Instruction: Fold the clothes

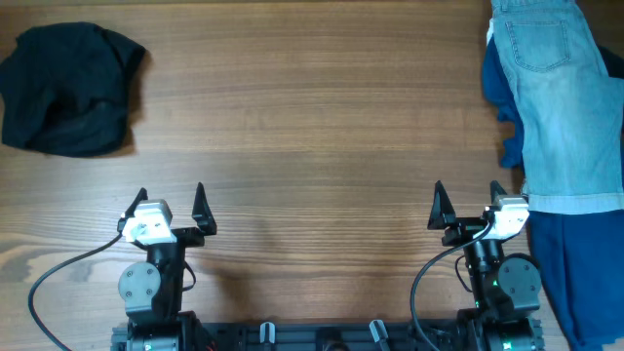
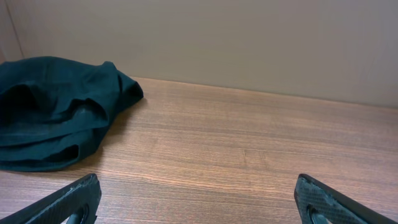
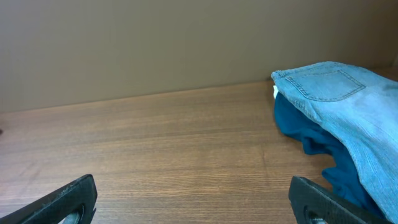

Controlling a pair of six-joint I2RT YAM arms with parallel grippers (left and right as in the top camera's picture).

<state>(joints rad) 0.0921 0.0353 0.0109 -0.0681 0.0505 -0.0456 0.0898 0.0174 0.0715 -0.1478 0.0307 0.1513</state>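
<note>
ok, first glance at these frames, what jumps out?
The pale-blue denim shorts stand out at the right edge, draped over a dark-blue garment. Opposite them, a crumpled black garment sits in the far left corner. A wide stretch of wooden table lies between them. The left gripper and right gripper are at the near edge, both open and holding nothing.

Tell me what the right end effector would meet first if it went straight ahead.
The middle of the right end effector passes over bare table, and its outer finger would probably pass well above the clothes, catching no garment; depth is unclear.
</note>
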